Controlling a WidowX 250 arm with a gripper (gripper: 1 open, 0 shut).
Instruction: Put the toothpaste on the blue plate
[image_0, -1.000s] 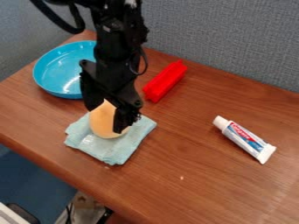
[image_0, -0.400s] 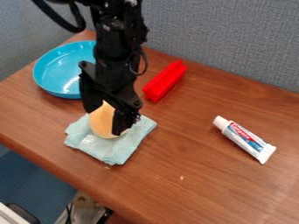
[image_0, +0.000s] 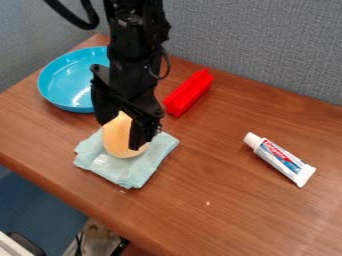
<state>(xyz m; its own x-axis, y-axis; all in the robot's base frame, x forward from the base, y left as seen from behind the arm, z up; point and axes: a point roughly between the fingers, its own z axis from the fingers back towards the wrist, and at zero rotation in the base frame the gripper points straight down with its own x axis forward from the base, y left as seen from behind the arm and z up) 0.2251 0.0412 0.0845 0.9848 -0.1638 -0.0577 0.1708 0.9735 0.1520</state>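
Observation:
The toothpaste (image_0: 281, 158), a small white tube with red and blue print, lies flat on the brown table at the right, cap toward the back left. At the back left sits the blue plate (image_0: 60, 80), with nothing in it. My gripper (image_0: 126, 122) hangs pointing down between them, over the pale teal cloth (image_0: 127, 160). It is open, and its black fingers (image_0: 103, 103) stand on either side of a rounded tan-orange object (image_0: 120, 136) that rests on the cloth. It is far from the toothpaste.
A red rectangular block (image_0: 190, 91) lies behind the gripper, to the right of the plate. The table's front edge (image_0: 147, 225) runs diagonally below the cloth. A grey wall stands behind the table.

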